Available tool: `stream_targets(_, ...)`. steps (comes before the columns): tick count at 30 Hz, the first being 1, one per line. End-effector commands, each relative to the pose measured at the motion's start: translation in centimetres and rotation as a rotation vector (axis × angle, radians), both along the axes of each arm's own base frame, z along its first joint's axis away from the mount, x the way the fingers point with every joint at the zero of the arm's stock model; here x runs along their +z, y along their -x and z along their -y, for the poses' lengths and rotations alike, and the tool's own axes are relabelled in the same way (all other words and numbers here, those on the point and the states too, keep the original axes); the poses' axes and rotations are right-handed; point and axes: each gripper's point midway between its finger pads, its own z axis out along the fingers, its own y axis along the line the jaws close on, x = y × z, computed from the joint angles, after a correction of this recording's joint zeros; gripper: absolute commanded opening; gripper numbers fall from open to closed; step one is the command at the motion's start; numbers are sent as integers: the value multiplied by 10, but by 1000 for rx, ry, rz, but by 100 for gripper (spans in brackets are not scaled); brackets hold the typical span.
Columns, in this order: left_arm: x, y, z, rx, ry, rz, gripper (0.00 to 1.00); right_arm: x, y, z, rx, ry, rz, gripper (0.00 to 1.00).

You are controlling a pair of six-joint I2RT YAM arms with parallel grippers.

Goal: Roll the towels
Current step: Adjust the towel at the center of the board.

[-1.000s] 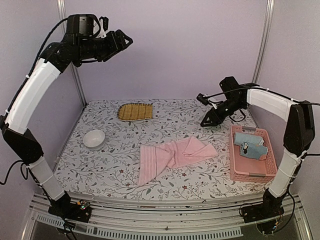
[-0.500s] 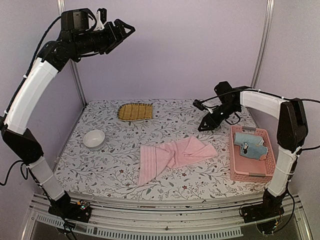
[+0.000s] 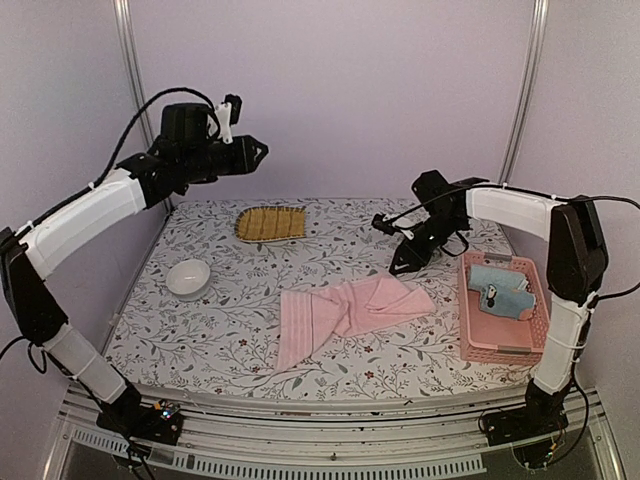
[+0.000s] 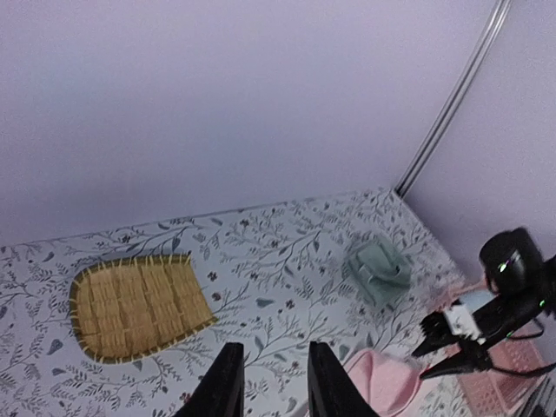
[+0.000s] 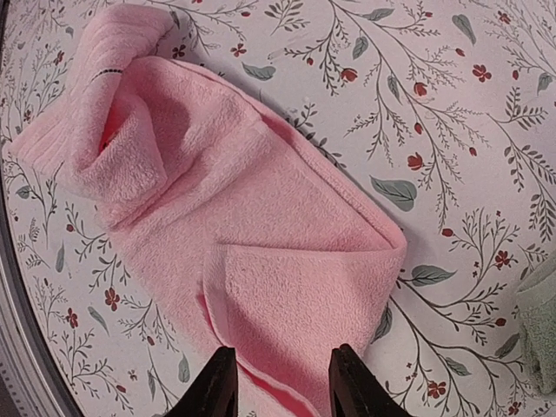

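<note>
Right gripper: jaws parted, nothing between them. It hangs low over the far-right end of the pink towel, tips down. Judged reason: lined up to take a folded corner so the cloth can be laid flat before rolling.
Left gripper: raised high over the table's back-left, fingers apart w/ nothing held. Judged on its way down, its cam overlooking the work area.
Pink towel: mid-table, rumpled, folds overlapping, not yet rolled. Per right wrist cam it runs from the fingers toward 10–11 o'clock.
Green towel: bundled near the back-right; at 3–4 o'clock edge of right wrist view.
Blue towel: in the pink basket, 4 o'clock of right gripper in top view.
Woven mat & bowl: left half, well apart from both grippers.
</note>
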Motion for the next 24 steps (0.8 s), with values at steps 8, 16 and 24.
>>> stream_targets(8,-175,61,42,-268,-59,-319,51,-42,17,-14,103,152,11,38)
stream_targets(16,-265,99,52,-259,-52,-615,60,-72,36,-36,150,213,-5,40)
stream_targets(24,-303,104,62,-274,-24,-732,60,-93,41,-43,171,265,-14,41)
